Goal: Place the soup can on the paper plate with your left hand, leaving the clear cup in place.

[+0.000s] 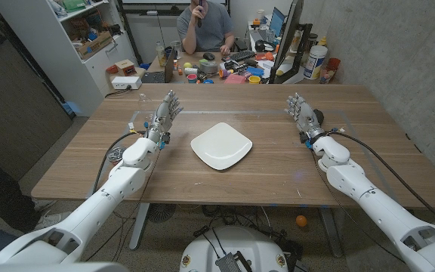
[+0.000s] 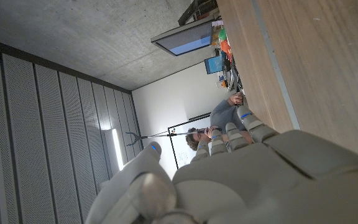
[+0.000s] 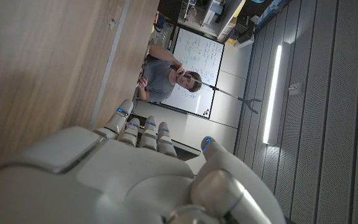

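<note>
The soup can could not be found for certain on the bench (image 1: 89,162); a small dark round object lay at the left edge beside the left arm's cable, too small to identify. One clear cup (image 1: 143,103) stood just beyond the left hand (image 1: 165,113), faint against the wood and partly masked by the fingers. One white paper plate (image 1: 220,145) lay mid-bench, between the two arms, nothing on it. The left hand stood raised with fingers spread and apart, gripping nothing; its wrist camera caught its fingers and the room beyond. The right hand (image 1: 300,111) was likewise spread and empty, well right of the plate, a dark object just behind it half hidden. One person (image 1: 205,24) sat behind the bench, cut off at the frame's top.
</note>
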Robot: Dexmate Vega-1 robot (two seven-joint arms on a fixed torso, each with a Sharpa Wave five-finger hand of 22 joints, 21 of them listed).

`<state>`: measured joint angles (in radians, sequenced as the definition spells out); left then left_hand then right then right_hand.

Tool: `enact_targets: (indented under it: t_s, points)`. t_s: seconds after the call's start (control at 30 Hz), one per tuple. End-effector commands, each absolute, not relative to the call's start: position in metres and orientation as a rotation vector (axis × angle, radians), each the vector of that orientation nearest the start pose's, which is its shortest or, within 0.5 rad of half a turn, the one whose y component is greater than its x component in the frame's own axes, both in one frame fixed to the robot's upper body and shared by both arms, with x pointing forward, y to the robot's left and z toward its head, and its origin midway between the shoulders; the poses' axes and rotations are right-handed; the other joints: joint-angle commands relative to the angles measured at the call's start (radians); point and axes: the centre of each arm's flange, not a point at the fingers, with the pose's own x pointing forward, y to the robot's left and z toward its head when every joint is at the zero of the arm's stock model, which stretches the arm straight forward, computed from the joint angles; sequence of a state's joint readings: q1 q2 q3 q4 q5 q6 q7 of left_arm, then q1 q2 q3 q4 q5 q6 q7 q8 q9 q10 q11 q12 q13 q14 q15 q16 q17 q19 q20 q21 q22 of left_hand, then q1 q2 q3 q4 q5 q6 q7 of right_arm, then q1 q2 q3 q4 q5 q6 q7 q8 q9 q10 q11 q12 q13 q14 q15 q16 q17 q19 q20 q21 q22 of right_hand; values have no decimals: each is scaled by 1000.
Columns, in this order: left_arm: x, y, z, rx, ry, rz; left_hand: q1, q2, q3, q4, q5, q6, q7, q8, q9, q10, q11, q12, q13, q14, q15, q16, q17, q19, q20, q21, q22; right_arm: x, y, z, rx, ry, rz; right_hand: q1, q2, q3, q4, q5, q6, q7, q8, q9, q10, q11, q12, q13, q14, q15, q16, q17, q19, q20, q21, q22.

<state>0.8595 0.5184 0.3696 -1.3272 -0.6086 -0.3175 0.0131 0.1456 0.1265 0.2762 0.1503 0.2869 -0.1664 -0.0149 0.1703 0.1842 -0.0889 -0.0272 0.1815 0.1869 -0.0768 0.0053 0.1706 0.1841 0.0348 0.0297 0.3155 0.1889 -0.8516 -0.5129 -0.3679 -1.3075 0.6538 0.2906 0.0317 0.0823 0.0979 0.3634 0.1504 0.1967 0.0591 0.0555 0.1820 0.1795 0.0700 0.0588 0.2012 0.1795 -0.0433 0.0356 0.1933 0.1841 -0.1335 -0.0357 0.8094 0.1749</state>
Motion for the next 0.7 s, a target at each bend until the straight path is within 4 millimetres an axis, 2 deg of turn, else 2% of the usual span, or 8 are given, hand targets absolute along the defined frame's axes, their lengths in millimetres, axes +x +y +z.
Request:
enact_targets:
  t_s: [0.03,0.07,0.17,0.2,0.33,0.43,0.7]
  points:
    - [639,288,-26,9,-654,-158,12,15,10,0,3,11,2,18,1,12,0,14,0,0,-4,11,0,6,-9,7,2,647,-293,-35,48,-592,209,1,71,8,0,8,0,8,7,5,9,0,5,2,-4,-1,6,4,-9,-25,7,3]
    - [638,288,-26,17,-657,-154,13,9,8,-2,1,26,-28,26,2,16,7,17,0,8,43,15,1,-1,22,2,2,647,-293,-35,49,-592,209,2,71,8,0,8,0,8,7,5,9,0,5,2,-4,0,6,4,-9,-25,7,3]
    - [631,289,-18,108,-669,-127,32,-6,11,-18,0,56,-78,36,2,17,12,18,1,13,56,17,1,-9,101,-5,3,647,-295,-36,50,-593,207,1,71,7,0,8,0,8,7,5,10,-1,6,2,-4,0,6,4,-9,-25,6,3]
    - [628,289,-15,145,-673,-113,38,-11,11,-24,-1,60,-88,36,2,16,11,18,1,12,56,16,1,-11,111,-7,2,647,-295,-37,50,-593,207,1,71,7,0,8,0,8,8,5,10,0,5,2,-4,0,6,4,-8,-25,6,3]
    - [617,293,-5,234,-695,-75,51,-29,8,-38,-3,57,-114,34,2,15,8,18,1,13,57,16,0,-12,120,-10,2,646,-297,-39,52,-594,205,1,71,7,0,7,0,9,8,5,10,1,6,2,-4,0,6,4,-7,-24,5,3]
    - [611,296,-1,256,-706,-64,56,-40,5,-44,-4,48,-116,30,2,12,8,16,1,10,60,15,0,-12,122,-11,2,646,-298,-40,52,-592,205,1,71,7,0,7,1,8,8,5,10,1,5,2,-4,-1,6,4,-7,-25,5,3]
    - [585,305,19,433,-753,21,68,-81,-11,-63,-9,44,-154,29,2,16,10,19,2,13,61,17,1,-11,132,-15,2,646,-298,-41,47,-594,211,1,69,6,-1,7,0,8,8,5,10,1,5,2,-3,0,6,4,-6,-24,3,3]
